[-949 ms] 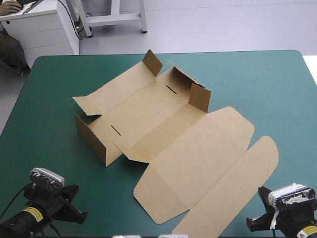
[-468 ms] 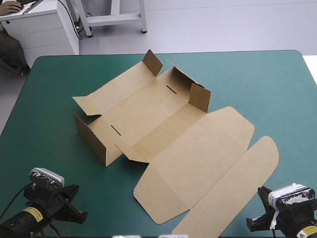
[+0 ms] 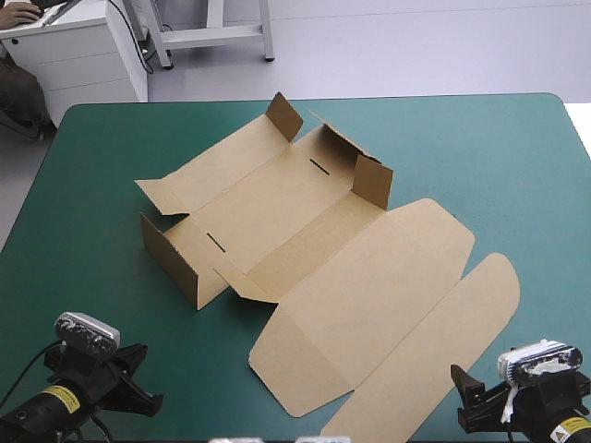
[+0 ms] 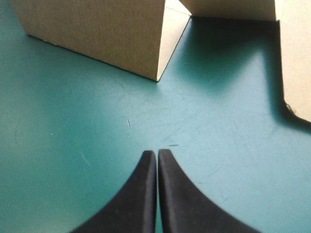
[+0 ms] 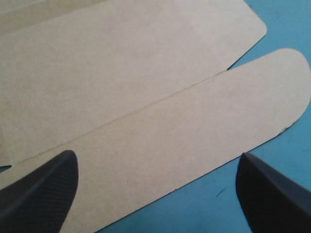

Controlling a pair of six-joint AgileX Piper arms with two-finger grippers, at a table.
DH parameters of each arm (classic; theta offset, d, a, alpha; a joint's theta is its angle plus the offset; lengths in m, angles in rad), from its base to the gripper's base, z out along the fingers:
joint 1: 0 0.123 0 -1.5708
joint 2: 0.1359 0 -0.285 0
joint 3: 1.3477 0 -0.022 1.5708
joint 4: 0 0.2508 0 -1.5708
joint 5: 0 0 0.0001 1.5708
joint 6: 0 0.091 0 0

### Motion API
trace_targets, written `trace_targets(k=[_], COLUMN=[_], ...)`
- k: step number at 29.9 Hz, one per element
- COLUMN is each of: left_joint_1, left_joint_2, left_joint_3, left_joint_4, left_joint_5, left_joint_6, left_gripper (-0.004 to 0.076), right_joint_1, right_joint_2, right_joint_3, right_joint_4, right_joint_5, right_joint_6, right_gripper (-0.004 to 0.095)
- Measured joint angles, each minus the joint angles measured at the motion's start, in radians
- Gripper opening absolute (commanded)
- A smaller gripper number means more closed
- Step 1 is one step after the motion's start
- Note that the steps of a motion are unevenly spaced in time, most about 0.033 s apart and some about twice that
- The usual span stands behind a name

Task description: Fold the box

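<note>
The box (image 3: 314, 231) lies near the middle of the counter (image 3: 499, 157), on the teal-green cover. It sits diagonally, with the long axis of its tray part running from the counter's near left toward its far right. The lid panel (image 3: 369, 305) and the rounded tuck flap (image 3: 443, 341) lie flat. They spread from the tray toward the near right corner, their long edges parallel to that axis.

At the tray's left end the end wall (image 3: 171, 260) stands upright. At the far-right end a corner flap (image 3: 283, 116) and a second flap (image 3: 372, 181) are also raised. The long far panel (image 3: 217, 166) leans outward, but I cannot tell whether it lies quite flat. The tuck flap's near end is cut off at the high view's lower edge.

The left jaws are pressed together into one pointed arch over bare cover, apart from the box, with the end wall's corner (image 4: 97, 29) ahead of them. The right jaws are spread wide with the tuck flap (image 5: 194, 136) under and between them. Whether they touch it is not clear.
</note>
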Motion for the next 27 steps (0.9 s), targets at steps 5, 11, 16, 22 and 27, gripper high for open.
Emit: trace_targets(k=[5,11,16,22,27], left_joint_1=[0.000,0.000,0.000,0.000,0.000], left_joint_2=[0.000,0.000,0.000,0.000,0.000], left_joint_3=[0.000,0.000,0.000,0.000,0.000], left_joint_4=[0.000,0.000,0.000,0.000,0.000], left_joint_5=[0.000,0.000,0.000,0.000,0.000], left_joint_6=[0.000,0.000,0.000,0.000,0.000], left_gripper=[-0.0008,-0.0008,-0.0008,-0.0008,-0.0008], right_joint_1=[0.000,0.000,0.000,0.000,0.000], right_joint_2=[0.094,0.278,0.456,0.687,0.897], right_joint_3=[-0.085,-0.279,-0.434,-0.581,-0.707], right_joint_4=[0.000,0.000,0.000,0.004,0.048], right_joint_5=[0.061,0.176,0.189,0.189,0.189], right_joint_6=[0.012,0.015,0.001,-0.045,-0.093], right_gripper=[0.0832,0.0832,0.0832,0.0832,0.0832])
